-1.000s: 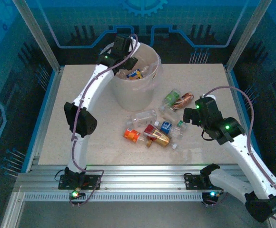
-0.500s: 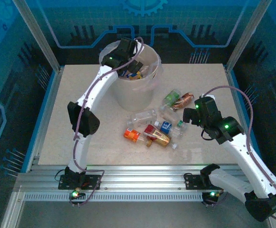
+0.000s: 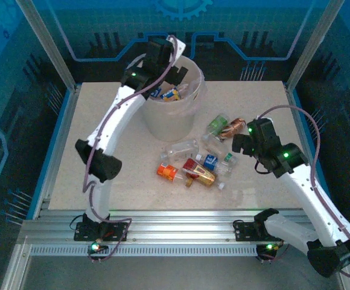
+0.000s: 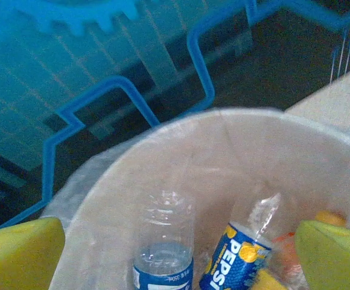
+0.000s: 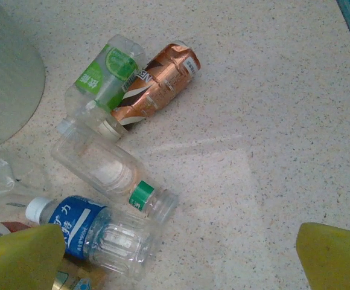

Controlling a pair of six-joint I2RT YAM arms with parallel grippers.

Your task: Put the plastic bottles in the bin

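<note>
The bin stands at the back of the table, a whitish bucket with a clear liner. My left gripper hangs open over its mouth with nothing between its fingers. Below it in the left wrist view lie a clear bottle with a blue label and a blue Pepsi bottle against the bin's wall. My right gripper is open just right of the loose bottles. Beneath my right gripper lie a blue-labelled bottle, a clear bottle with a green band, a green-labelled one and a copper one.
More bottles lie in front of the bin: an orange one, a red and gold one and a clear one. The bin's side stands left of the right gripper. Bare tabletop stretches to the back right.
My left gripper has opened over the bin and its wrist has lifted a little. The right arm has shifted slightly; the bottles on the table lie as before.
</note>
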